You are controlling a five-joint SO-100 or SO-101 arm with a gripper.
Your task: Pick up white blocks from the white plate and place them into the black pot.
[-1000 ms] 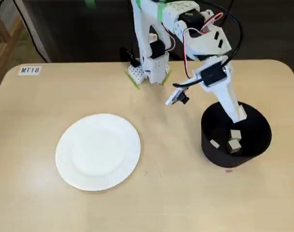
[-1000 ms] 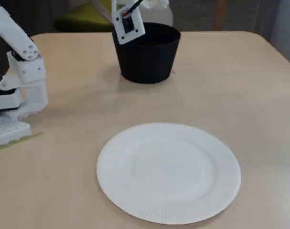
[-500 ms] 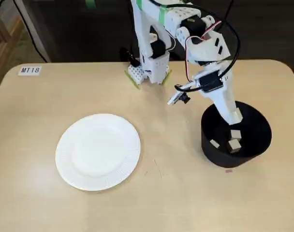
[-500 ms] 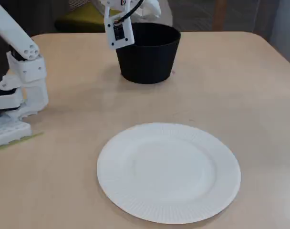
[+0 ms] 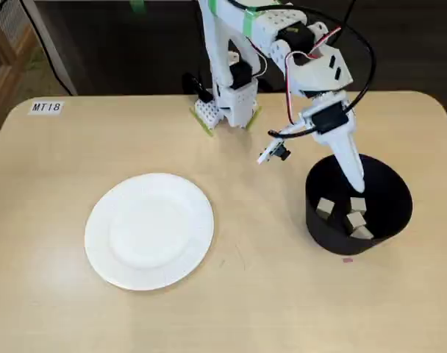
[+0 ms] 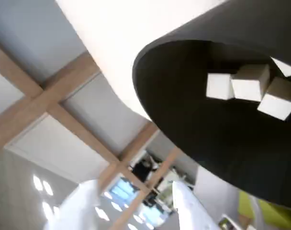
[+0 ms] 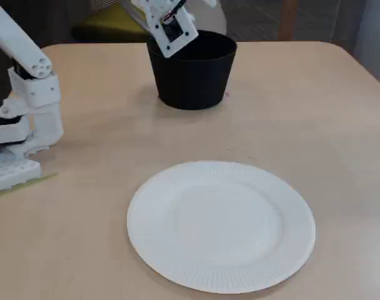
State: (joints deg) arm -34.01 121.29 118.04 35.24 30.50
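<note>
White blocks (image 5: pixel 348 215) now number four or so inside the black pot (image 5: pixel 381 220), against three half a second ago, so the gripper (image 5: pixel 356 185) has evidently just let one go above the pot; whether it is wide or narrow I cannot tell. With the white plate (image 5: pixel 149 230) bare at the near left, the task looks finished. The wrist view (image 6: pixel 251 88) and one fixed view show the cubes clustered; another fixed view hides them behind the pot wall (image 7: pixel 193 78).

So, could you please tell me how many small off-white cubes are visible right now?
4, all inside the matte black round pot: three clustered cubes and a fourth at the wrist view's edge. None lie on the white paper plate; others may be hidden.
</note>
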